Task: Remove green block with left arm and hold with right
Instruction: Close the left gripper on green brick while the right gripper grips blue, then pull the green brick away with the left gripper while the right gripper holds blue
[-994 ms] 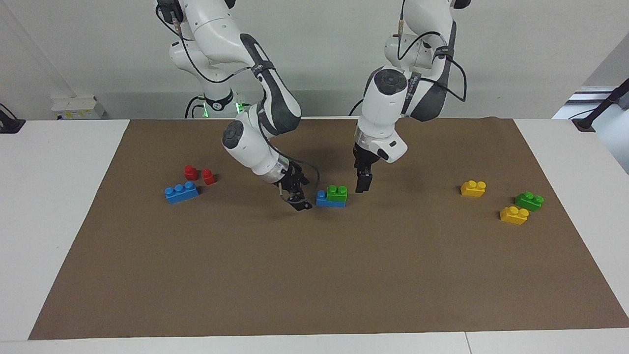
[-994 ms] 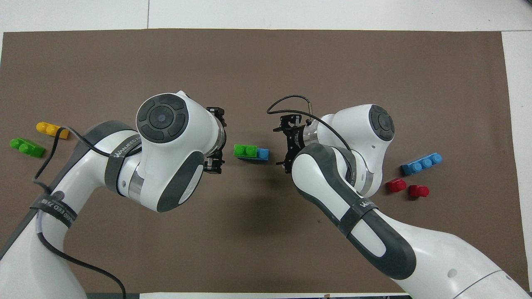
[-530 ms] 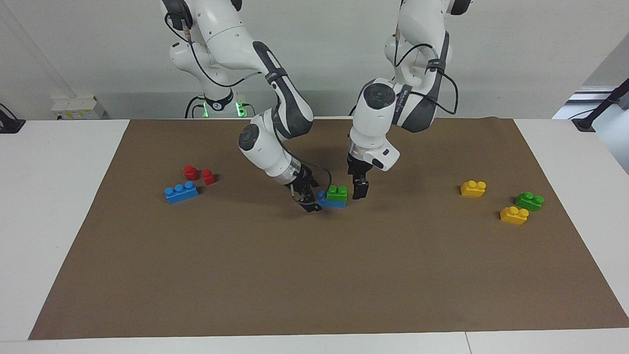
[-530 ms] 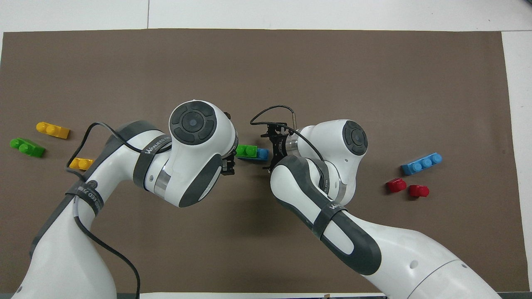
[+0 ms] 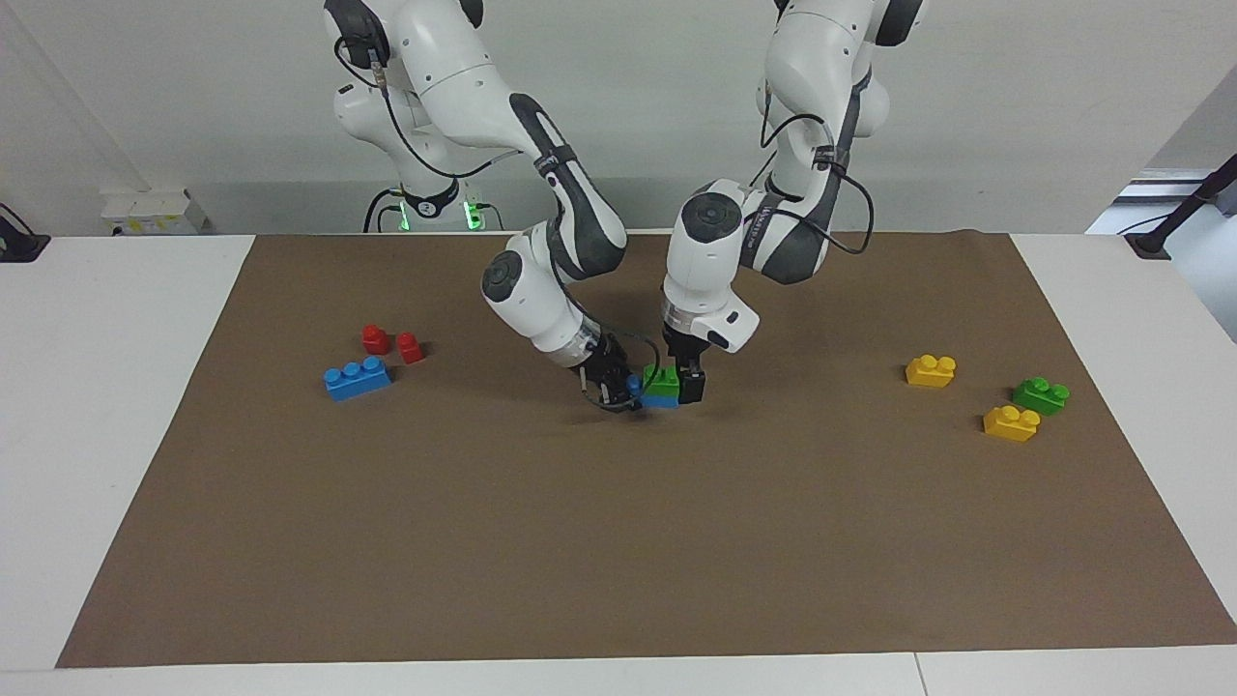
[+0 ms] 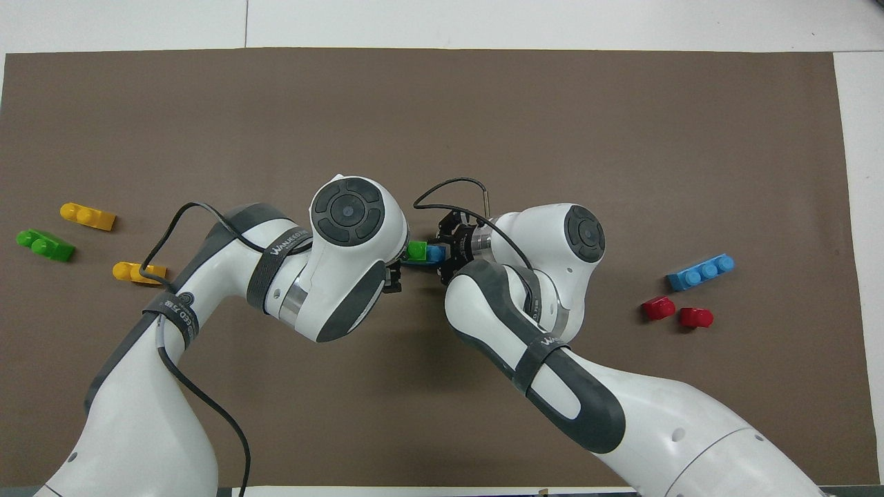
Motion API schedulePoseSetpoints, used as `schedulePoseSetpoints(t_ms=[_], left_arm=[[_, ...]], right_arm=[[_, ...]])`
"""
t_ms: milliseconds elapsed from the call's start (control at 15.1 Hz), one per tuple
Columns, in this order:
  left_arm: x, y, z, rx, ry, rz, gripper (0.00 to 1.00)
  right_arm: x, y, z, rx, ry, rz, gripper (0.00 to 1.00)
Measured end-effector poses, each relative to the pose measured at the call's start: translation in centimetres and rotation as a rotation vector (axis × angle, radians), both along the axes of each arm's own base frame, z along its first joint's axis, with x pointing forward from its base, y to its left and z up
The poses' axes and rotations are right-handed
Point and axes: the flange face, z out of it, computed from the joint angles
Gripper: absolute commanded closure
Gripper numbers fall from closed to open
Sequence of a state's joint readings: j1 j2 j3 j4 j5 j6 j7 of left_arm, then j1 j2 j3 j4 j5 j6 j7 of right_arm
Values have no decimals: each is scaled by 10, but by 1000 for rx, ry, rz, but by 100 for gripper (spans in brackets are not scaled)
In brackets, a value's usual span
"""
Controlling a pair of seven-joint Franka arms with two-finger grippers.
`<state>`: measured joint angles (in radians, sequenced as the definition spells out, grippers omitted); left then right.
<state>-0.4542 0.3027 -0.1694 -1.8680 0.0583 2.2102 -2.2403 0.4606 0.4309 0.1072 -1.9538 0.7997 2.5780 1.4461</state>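
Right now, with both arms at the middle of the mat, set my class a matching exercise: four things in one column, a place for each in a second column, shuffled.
Things
1. green block
2. lone blue brick
3. left gripper
4. two red pieces

Places
A. at the right arm's end, just nearer the robots than the lone blue brick
B. stacked on a blue brick mid-mat
C. at the right arm's end, lying alone on the mat
D. low at the stack, on the left arm's side

Pairs: 1-B, 2-C, 3-D, 4-A
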Motion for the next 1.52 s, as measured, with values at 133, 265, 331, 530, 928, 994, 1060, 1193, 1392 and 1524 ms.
schedulePoseSetpoints(t_ms=[133, 265, 331, 530, 928, 994, 1060, 1193, 1392, 1524], left_arm=[[-2, -2, -2, 0, 1, 5, 0], [-5, -5, -3, -2, 0, 6, 0], [-6, -6, -4, -3, -2, 6, 1], [-6, -6, -5, -4, -3, 5, 37], [-12, -12, -8, 0, -17, -42, 100], [-12, -12, -8, 0, -18, -46, 100], [-12, -12, -8, -1, -20, -48, 100], [-11, -13, -6, -4, -27, -49, 100], [-8, -8, 13, -16, -50, -40, 100], [0, 12, 43, -11, -74, -32, 100]], right_arm=[[0, 0, 0, 0, 0, 0, 100], [0, 0, 0, 0, 0, -1, 100], [0, 0, 0, 0, 0, -1, 100], [0, 0, 0, 0, 0, -1, 100], [1, -1, 0, 0, -1, -2, 100], [1, -1, 0, -1, -1, -3, 100], [1, -2, 0, -1, -1, -4, 100], [3, -3, 1, -1, -2, -7, 100], [7, -3, 6, 7, -15, -14, 100], [9, -5, 7, 7, -17, -19, 100]])
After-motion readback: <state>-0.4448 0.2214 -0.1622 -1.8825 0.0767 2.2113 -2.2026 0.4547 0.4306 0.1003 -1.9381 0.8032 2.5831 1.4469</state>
